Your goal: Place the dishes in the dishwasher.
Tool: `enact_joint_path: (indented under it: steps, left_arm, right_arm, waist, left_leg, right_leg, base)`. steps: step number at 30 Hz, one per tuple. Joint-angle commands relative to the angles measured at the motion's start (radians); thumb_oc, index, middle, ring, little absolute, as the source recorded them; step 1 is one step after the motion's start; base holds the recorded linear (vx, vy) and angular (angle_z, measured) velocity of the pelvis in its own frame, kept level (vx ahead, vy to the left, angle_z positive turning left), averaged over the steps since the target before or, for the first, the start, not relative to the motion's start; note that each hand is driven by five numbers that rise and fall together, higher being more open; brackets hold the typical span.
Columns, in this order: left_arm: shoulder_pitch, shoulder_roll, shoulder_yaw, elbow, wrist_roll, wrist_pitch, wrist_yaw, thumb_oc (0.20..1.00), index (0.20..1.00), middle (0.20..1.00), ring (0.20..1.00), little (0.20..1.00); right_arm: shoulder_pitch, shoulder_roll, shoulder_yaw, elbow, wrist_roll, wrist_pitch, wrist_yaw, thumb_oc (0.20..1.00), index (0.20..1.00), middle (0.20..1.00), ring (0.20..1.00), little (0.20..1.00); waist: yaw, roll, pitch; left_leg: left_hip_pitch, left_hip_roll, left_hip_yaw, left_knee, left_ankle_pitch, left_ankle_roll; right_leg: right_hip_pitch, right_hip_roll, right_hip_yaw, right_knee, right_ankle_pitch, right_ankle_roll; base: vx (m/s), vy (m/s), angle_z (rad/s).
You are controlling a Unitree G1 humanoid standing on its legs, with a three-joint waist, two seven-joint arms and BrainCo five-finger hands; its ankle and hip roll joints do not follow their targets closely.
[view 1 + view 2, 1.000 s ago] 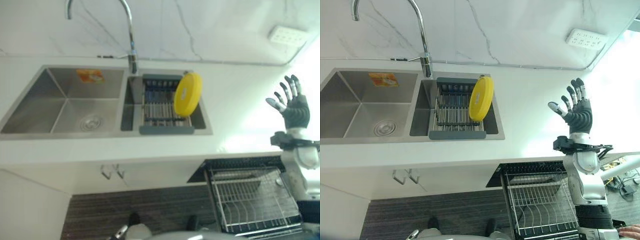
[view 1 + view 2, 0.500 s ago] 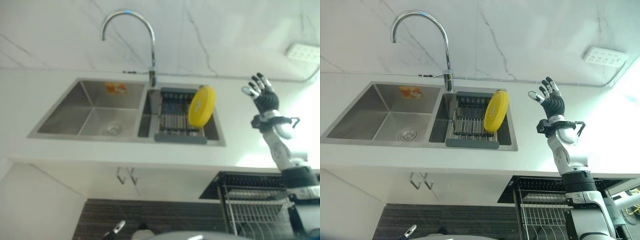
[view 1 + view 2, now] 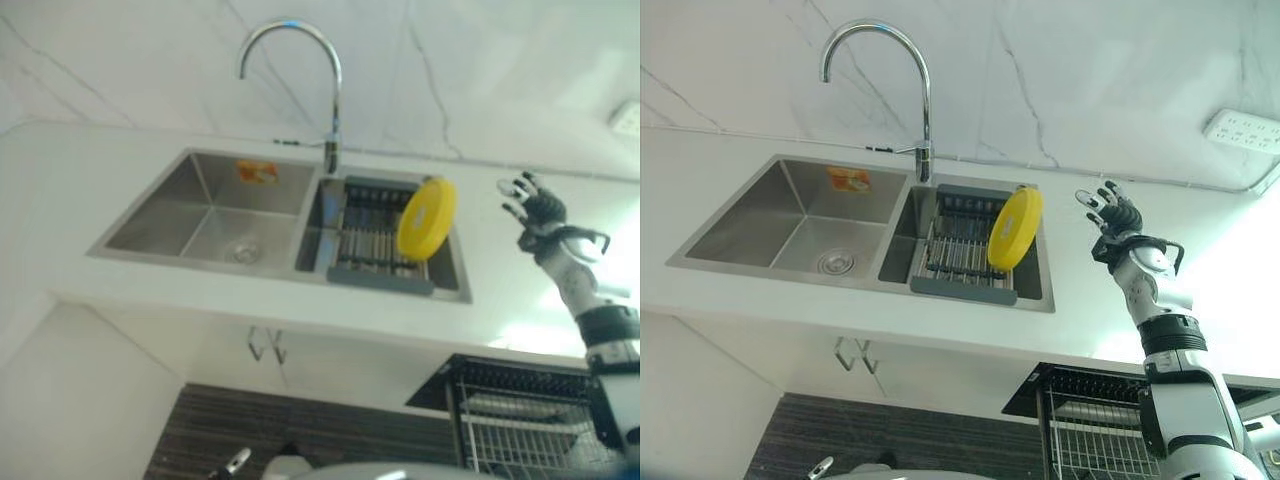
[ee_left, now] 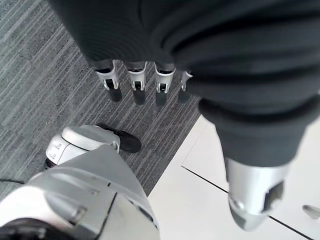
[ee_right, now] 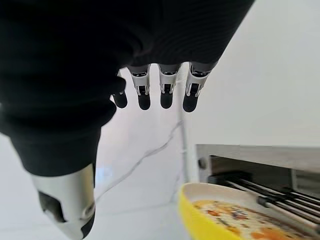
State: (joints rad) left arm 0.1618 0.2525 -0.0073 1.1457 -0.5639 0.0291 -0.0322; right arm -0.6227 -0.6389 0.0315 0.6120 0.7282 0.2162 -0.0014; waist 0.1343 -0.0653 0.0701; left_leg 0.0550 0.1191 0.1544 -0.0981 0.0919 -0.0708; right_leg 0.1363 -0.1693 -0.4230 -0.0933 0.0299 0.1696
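Note:
A yellow plate (image 3: 1014, 229) stands on edge at the right end of a grey drying rack (image 3: 962, 250) in the sink's small right basin. My right hand (image 3: 1117, 214) hovers over the white counter just right of the plate, fingers straight and spread, holding nothing. In the right wrist view the plate (image 5: 235, 217) lies past my right hand's fingers (image 5: 166, 92), with food print on its face. My left hand (image 4: 145, 85) hangs low over the grey floor, fingers relaxed and empty. The dishwasher's open wire rack (image 3: 1095, 435) sits below the counter at the lower right.
A tall curved tap (image 3: 923, 150) rises behind the two basins. The large left basin (image 3: 800, 215) holds a drain and a sticker. A white socket (image 3: 1245, 131) is on the marble wall at the far right. Cabinet handles (image 3: 852, 352) hang under the counter.
The camera has tilted up and shifted, so the whole scene has moved. My right hand has reached forward over the counter toward the yellow plate. The plate has stayed in the rack.

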Motion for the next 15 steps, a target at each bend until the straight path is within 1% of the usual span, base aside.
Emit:
enact_joint_path:
  steps: [1,8,15]
  left_arm:
    - [-0.065,0.036,-0.072,0.015,0.000,0.007,0.017,1.000,1.000,1.000,1.000,1.000]
    - [-0.069,0.045,-0.086,-0.002,-0.014,0.025,0.025,1.000,1.000,1.000,1.000,1.000]
    - [-0.066,0.046,-0.095,-0.019,-0.025,0.033,0.033,1.000,1.000,1.000,1.000,1.000]
  right_arm:
    - [-0.146,-0.105,0.044,0.037,0.028,-0.005,0.023,1.000,1.000,1.000,1.000,1.000]
    - [-0.208,-0.111,0.087,0.116,0.023,0.044,0.046,1.000,1.000,1.000,1.000,1.000]
    - [-0.245,-0.112,0.117,0.145,0.017,0.058,0.062,1.000,1.000,1.000,1.000,1.000]
  waist:
    - [0.051,-0.014,0.014]
    - [0.072,-0.012,0.023]
    - [0.088,-0.012,0.028]
  left_leg:
    - [0.043,-0.036,0.003,0.011,-0.140,-0.012]
    - [0.038,-0.042,-0.018,0.011,-0.132,-0.017]
    - [0.034,-0.042,-0.029,0.011,-0.126,-0.020]
  right_leg:
    - [0.059,0.000,0.003,0.015,-0.046,-0.011]
    - [0.067,0.002,-0.011,0.013,-0.047,-0.014]
    - [0.074,0.001,-0.026,0.012,-0.047,-0.013]
  base:
    - [0.00,0.000,0.10]
    - [-0.02,0.013,0.12]
    - [-0.01,0.004,0.03]
